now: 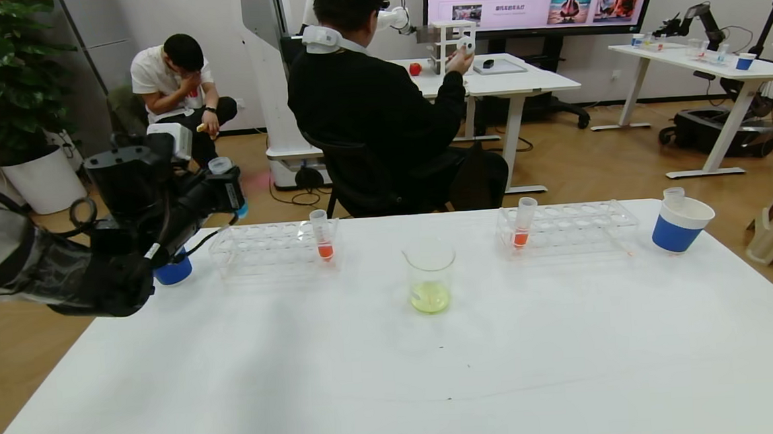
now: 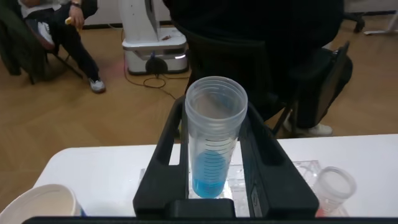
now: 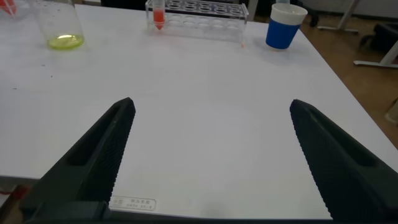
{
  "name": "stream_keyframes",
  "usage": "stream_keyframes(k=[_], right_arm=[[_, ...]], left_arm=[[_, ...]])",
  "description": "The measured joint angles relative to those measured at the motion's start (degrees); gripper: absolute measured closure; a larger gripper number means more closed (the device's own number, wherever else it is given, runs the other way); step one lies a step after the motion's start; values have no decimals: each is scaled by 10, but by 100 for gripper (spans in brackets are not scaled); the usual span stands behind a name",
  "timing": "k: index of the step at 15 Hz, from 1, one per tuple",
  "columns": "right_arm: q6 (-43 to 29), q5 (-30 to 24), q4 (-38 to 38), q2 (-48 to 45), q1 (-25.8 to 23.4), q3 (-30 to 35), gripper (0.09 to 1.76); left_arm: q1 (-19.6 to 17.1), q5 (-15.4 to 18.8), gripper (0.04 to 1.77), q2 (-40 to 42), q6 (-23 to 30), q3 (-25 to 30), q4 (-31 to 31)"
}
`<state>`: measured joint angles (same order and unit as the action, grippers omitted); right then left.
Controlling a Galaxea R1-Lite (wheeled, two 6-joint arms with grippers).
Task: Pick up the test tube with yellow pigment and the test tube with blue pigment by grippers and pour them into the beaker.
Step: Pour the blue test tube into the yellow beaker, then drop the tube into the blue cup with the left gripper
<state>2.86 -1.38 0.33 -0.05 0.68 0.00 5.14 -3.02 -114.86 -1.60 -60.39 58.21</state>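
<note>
My left gripper hangs above the table's far left corner, shut on the test tube with blue pigment. The tube stands between the black fingers, open mouth up, with cyan liquid at its tip. In the head view that tube is held left of the left rack. The beaker stands mid-table with yellow-green liquid in its bottom, and shows as well in the right wrist view as the beaker. My right gripper is open and empty over the near right table. The test tube with yellow pigment is out of view.
Two clear racks stand at the back, the left rack and the right rack, each with one orange-red tube. A blue paper cup sits under my left arm. Another cup at the far right holds a clear tube.
</note>
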Motion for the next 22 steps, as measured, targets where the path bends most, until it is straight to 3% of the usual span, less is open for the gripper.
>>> stream_keyframes(k=[1, 4, 7, 11, 15, 17, 22], right_arm=[[0, 0, 0, 0, 0, 0, 11], [0, 0, 0, 0, 0, 0, 11], [0, 0, 0, 0, 0, 0, 11], [0, 0, 0, 0, 0, 0, 11], [0, 0, 0, 0, 0, 0, 11], [0, 0, 0, 0, 0, 0, 11], [0, 0, 0, 0, 0, 0, 11]], left_arm=[[17, 5, 130, 5, -5, -6, -2], [80, 78, 130, 16, -11, -25, -7], [153, 115, 130, 19, -33, -50, -7], [226, 142, 130, -9, -149, -88, -21], [256, 185, 130, -54, -276, -91, -11], [260, 217, 130, -74, -314, -91, 16], [243, 287, 130, -109, -418, -92, 88]])
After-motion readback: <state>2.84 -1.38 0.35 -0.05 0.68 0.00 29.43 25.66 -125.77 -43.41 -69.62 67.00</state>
